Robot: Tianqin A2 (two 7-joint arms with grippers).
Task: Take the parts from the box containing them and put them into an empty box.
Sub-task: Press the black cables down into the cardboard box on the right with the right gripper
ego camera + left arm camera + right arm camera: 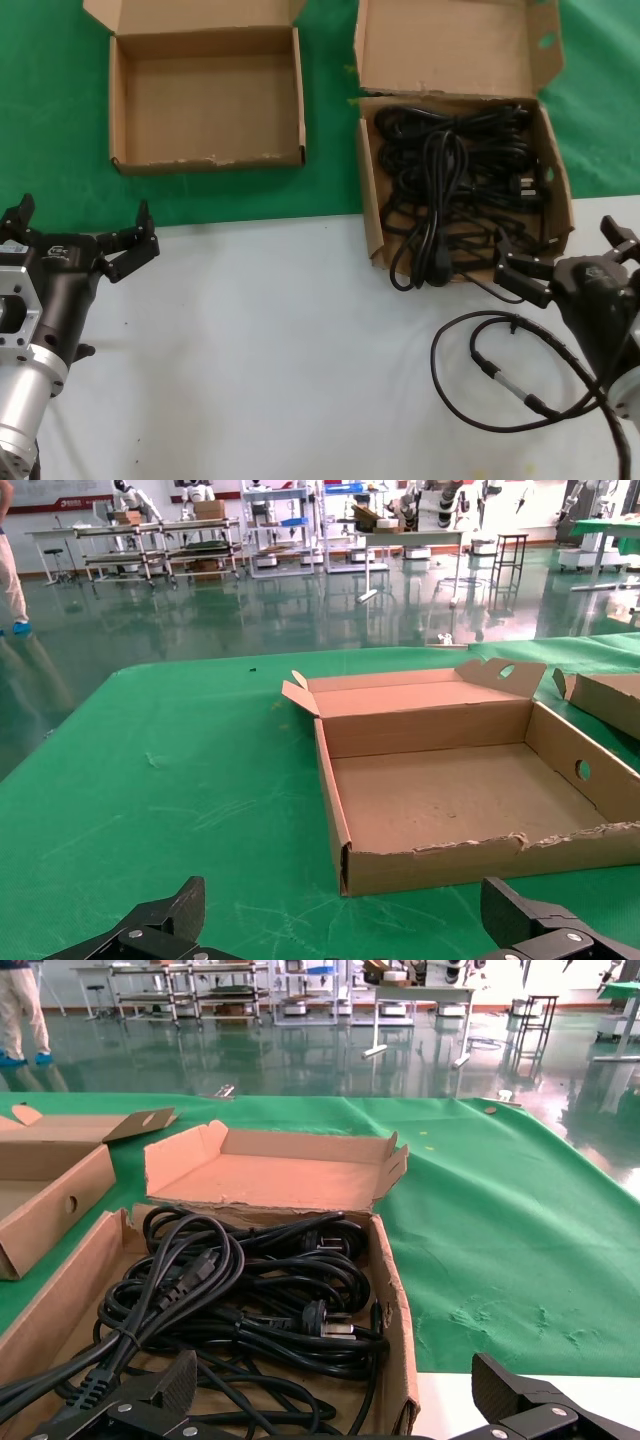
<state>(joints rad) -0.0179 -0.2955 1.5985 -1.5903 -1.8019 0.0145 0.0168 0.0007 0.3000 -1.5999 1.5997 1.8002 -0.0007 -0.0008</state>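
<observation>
Several black power cords (455, 170) lie tangled in the deep cardboard box (368, 215) at the right, below its tall lid flap. One cord droops over that box's front wall. The empty box (200, 160), low-walled with a ragged front rim, sits at the back left. My right gripper (565, 250) hangs open just in front of the deep box's right corner, holding nothing. In the right wrist view the cords (230, 1290) and the box wall (398, 1330) lie just beyond the open right gripper (335, 1390). My left gripper (83, 218) is open at the left, short of the empty box (470, 865).
A thin looped black cable with a silver connector (500, 375) lies on the white table (270, 350) beside my right arm. The empty box rests on green cloth (330, 120) behind the white surface; the deep box straddles the two. The empty box's edge (50, 1200) shows beside the deep one.
</observation>
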